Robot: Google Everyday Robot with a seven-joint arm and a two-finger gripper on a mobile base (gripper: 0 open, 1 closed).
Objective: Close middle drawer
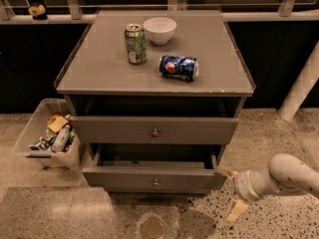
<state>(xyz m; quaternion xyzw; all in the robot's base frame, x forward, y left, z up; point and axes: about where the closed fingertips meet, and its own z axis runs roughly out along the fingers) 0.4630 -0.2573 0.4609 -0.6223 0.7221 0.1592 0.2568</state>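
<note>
A grey wooden cabinet (99,73) is standing on a speckled floor (284,220) and filling most of the view, seen from above and in front. The middle drawer (119,182) is showing as the lower of the two grey fronts in sight: a flat, plain panel, narrower than the front above it, with a small round metal knob (156,183) at its centre. It is sitting pulled well out of the cabinet, with its dark interior lying open to the camera behind the front. The upper drawer (109,129) is showing a wider, taller front with a knob of its own, and a dark gap is lying between it and the cabinet top. A pale robot arm (291,176) is reaching in from the right edge, low near the floor. A clear plastic bin (30,128) of mixed packets is sitting on the floor just beside the cabinet's left side. The gripper (233,191) is hanging just off the right front corner of the middle drawer, its two yellowish fingers (230,173) spread wide apart and gripping nothing; the upper finger is lying right at the drawer's corner, and whether it is touching cannot be told. On the cabinet top, a white bowl (159,30) is sitting near the back, a green can (135,44) is standing upright just beside it, and a blue can (179,67) is lying on its side nearby.
</note>
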